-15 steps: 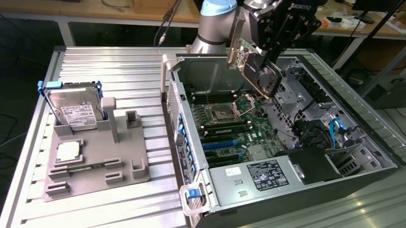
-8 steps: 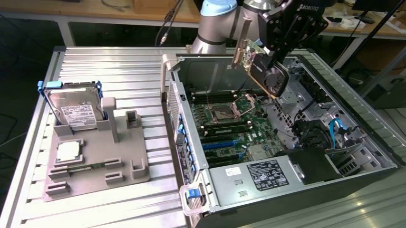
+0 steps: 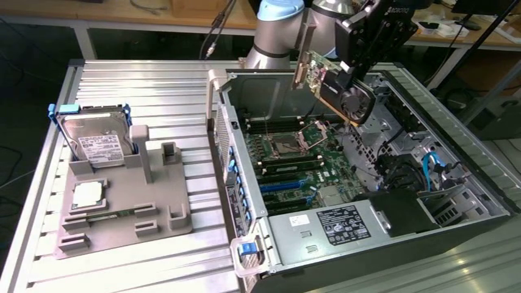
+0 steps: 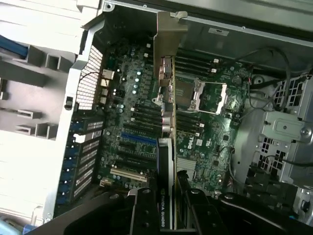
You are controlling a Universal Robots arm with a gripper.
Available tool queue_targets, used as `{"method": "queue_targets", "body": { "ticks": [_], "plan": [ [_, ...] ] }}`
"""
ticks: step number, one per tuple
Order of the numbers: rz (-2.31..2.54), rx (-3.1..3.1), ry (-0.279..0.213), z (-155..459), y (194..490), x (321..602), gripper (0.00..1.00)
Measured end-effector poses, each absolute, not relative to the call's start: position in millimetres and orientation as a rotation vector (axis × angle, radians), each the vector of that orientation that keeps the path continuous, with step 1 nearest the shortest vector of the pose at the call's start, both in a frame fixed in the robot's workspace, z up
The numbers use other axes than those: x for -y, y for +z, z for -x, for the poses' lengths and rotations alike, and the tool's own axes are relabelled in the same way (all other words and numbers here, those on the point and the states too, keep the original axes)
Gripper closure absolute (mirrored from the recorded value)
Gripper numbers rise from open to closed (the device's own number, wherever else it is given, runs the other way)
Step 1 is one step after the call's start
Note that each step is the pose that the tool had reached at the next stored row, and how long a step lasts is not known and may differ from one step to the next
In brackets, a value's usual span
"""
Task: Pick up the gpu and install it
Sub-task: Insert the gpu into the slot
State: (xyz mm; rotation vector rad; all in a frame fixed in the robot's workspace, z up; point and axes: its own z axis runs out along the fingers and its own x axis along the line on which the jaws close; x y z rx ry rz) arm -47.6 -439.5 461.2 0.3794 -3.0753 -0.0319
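Observation:
My gripper (image 3: 352, 78) is shut on the gpu (image 3: 326, 82), a flat card with a grey metal bracket (image 3: 302, 60) at one end. It hangs tilted in the air above the open computer case (image 3: 244, 122), over the back part of the green motherboard (image 3: 297, 162). In the wrist view the gpu (image 4: 167, 122) shows edge-on, bracket (image 4: 170, 36) farthest from me, clamped between my black fingers (image 4: 144, 210) of the gripper (image 4: 168, 208). Below it lie the motherboard (image 4: 127, 98), its blue expansion slot (image 4: 139, 139) and the CPU socket (image 4: 208, 95).
A grey fixture (image 3: 122, 204) in the exterior view's left holds a silver hard drive (image 3: 94, 143) with blue handles and a small silver-topped chip (image 3: 87, 194). Inside the case are the power supply (image 3: 334, 223), cables (image 3: 431, 168) and metal drive cages (image 4: 286, 137).

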Motion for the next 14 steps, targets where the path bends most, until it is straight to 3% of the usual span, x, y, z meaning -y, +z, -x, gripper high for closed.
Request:
{"method": "queue_targets", "body": {
  "ticks": [14],
  "plan": [
    [-0.769,2.999,-0.023,45.0,460.9,439.5,0.73]
  ]
}}
